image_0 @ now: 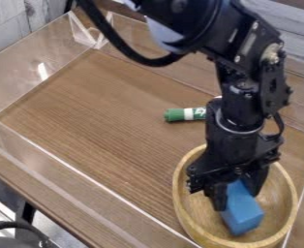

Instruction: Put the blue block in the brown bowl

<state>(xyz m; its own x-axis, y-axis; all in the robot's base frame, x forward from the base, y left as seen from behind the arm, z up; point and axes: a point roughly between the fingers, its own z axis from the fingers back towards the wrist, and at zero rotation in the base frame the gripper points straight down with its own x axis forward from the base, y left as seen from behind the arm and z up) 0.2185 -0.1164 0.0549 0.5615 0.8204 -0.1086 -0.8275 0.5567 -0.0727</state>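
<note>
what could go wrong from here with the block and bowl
The gripper sits low inside the brown bowl, so it might catch the thick rim and drag the bowl on its way out. Its fingers are right at the upper end of the blue block, so lifting away could nudge or tip the block.
</note>
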